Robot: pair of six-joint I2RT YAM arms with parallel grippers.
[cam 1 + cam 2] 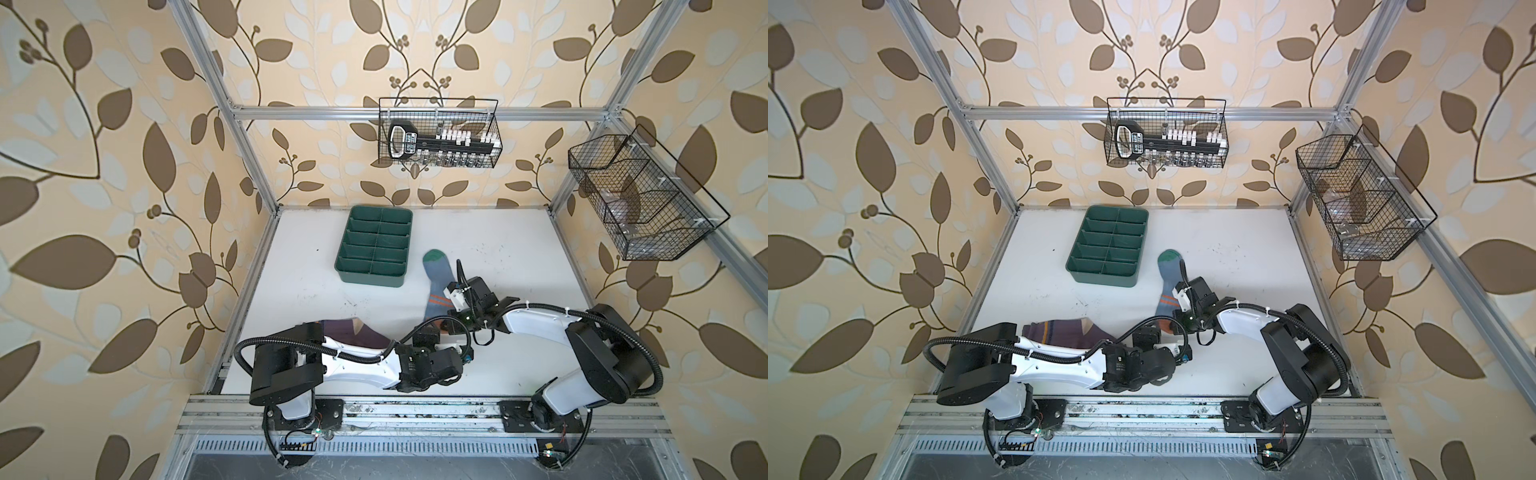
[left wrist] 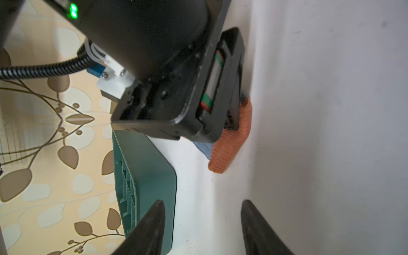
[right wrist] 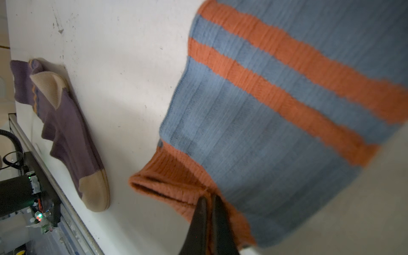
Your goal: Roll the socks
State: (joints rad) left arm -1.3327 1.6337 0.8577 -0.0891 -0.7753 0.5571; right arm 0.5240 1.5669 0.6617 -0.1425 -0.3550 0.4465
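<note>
The right gripper (image 3: 208, 199) is closed, pinching the orange cuff (image 2: 229, 150) of the grey-blue sock (image 1: 437, 280), which lies on the desk (image 1: 519, 257) just beside the green tray (image 1: 376, 245). The left gripper (image 2: 203, 206) stands parted and empty, facing that cuff. The purple sock (image 1: 357, 332) lies partly under the left arm.

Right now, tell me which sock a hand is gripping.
The grey-blue sock with orange stripes: the right hand is shut on its orange cuff. The purple sock lies apart, in no hand.
</note>
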